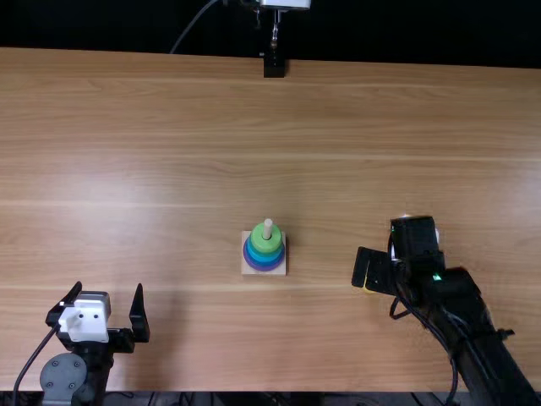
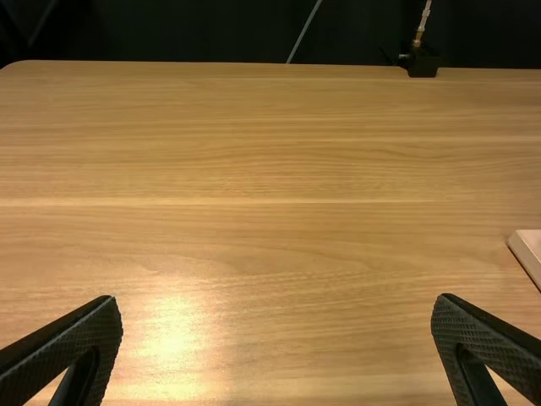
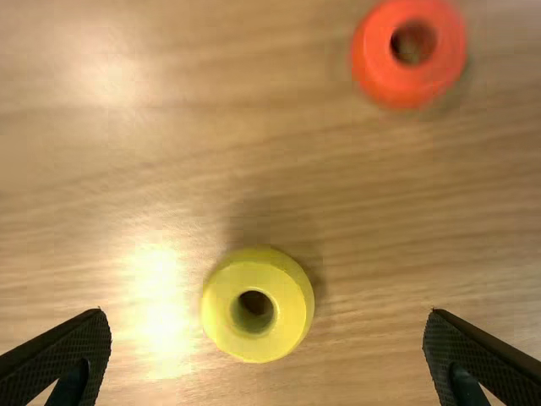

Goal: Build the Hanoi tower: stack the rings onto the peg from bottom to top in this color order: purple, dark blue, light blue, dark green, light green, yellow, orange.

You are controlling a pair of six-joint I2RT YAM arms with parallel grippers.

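On the square wooden base (image 1: pixel 281 271), purple (image 1: pixel 264 266), blue and light green (image 1: pixel 265 244) rings are stacked around the upright peg (image 1: pixel 267 227); whether a dark green one is among them I cannot tell. Right of it is my right gripper (image 1: pixel 372 269), pointing down. The right wrist view has this gripper (image 3: pixel 269 315) open above the yellow ring (image 3: pixel 257 306), which lies flat between its spread fingers, untouched. Farther off lies the orange ring (image 3: pixel 409 52). At the lower left, my left gripper (image 1: pixel 108 292) is open and holds nothing; its wrist view has the gripper (image 2: pixel 277 304) too.
A corner of the wooden base (image 2: pixel 529 250) stands at one side in the left wrist view. A black stand (image 1: pixel 274 66) with a metal rod is at the far table edge. The right arm reaches over the table's right part.
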